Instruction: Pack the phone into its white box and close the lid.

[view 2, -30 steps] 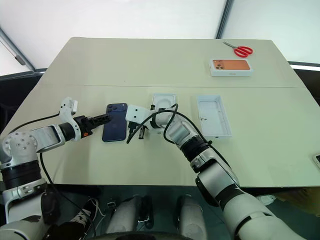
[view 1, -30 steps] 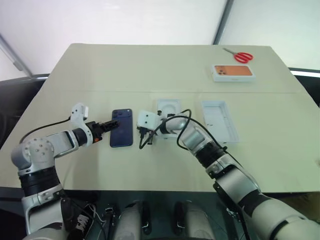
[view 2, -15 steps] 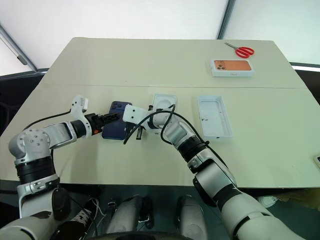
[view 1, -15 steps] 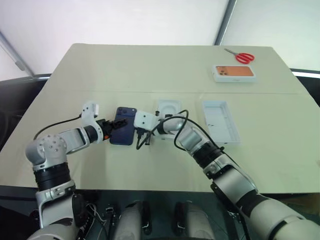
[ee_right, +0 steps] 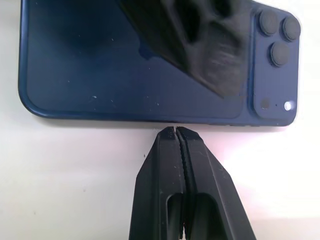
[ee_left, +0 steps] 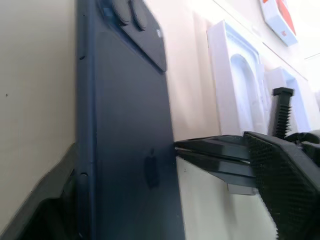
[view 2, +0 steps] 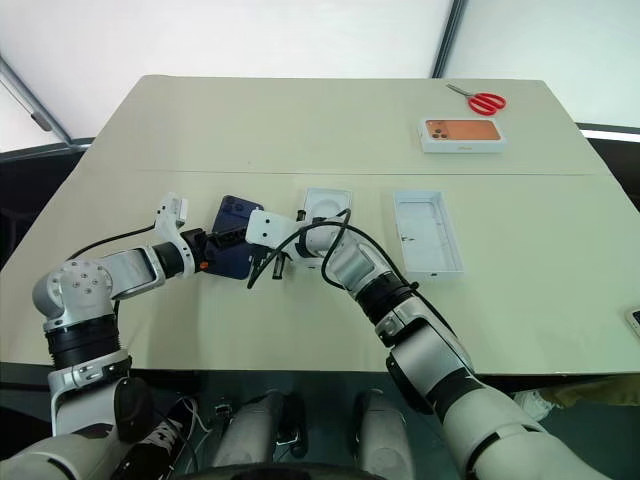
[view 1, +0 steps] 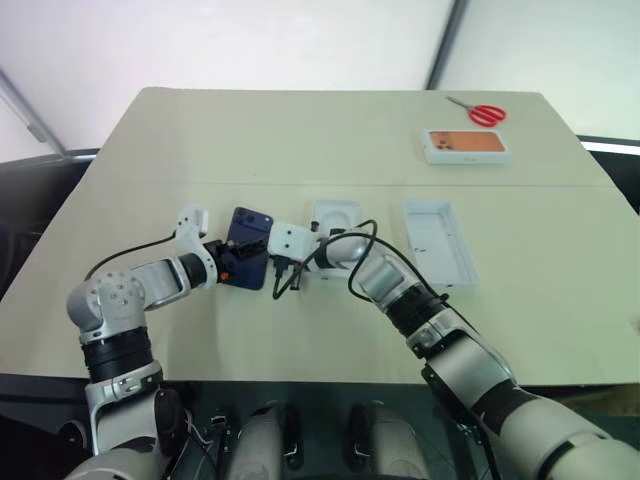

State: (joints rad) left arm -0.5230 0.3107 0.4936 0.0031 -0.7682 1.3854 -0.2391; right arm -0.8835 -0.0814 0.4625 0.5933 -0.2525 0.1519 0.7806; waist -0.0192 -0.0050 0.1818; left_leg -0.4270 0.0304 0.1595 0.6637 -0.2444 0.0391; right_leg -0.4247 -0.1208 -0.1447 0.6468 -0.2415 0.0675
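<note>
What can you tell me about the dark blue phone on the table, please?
The phone is a flat, dark navy smartphone with a matte-looking back and rounded corners. It lies back-up on the beige table, its raised cluster of three lenses at the far corner. The left gripper straddles it, one finger over the back, one at its left edge. The right gripper, shut, has its tips at the phone's right long edge.

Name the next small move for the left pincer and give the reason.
Probably finish closing the left pincer on the phone: its fingers straddle the phone, one above, one under the edge. The shut right pincer braces the opposite edge. Then lift.
</note>
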